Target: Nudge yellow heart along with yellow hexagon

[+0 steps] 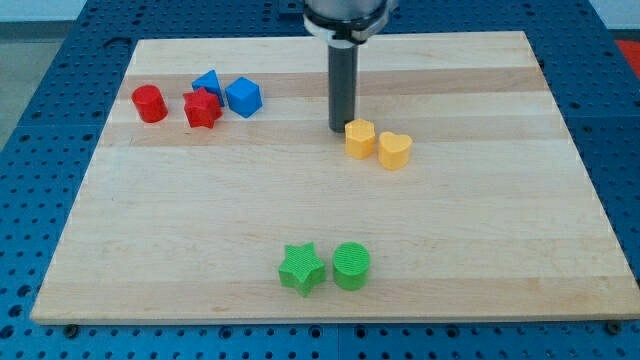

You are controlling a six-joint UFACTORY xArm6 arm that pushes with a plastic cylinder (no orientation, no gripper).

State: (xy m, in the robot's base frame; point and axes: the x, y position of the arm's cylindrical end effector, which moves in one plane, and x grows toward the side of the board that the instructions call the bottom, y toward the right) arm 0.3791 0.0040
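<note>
The yellow hexagon (pixel 360 139) lies right of the board's centre, with the yellow heart (pixel 394 151) just off its lower right. My tip (pixel 340 129) stands on the board just to the upper left of the yellow hexagon, touching or almost touching it. The rod rises straight up from there to the arm at the view's top.
A red cylinder (pixel 150 104), a red star (pixel 202 109), a blue triangle-like block (pixel 207 83) and a blue cube-like block (pixel 243 97) cluster at the upper left. A green star (pixel 301 268) and a green cylinder (pixel 351 266) sit near the bottom edge of the wooden board (pixel 500 250).
</note>
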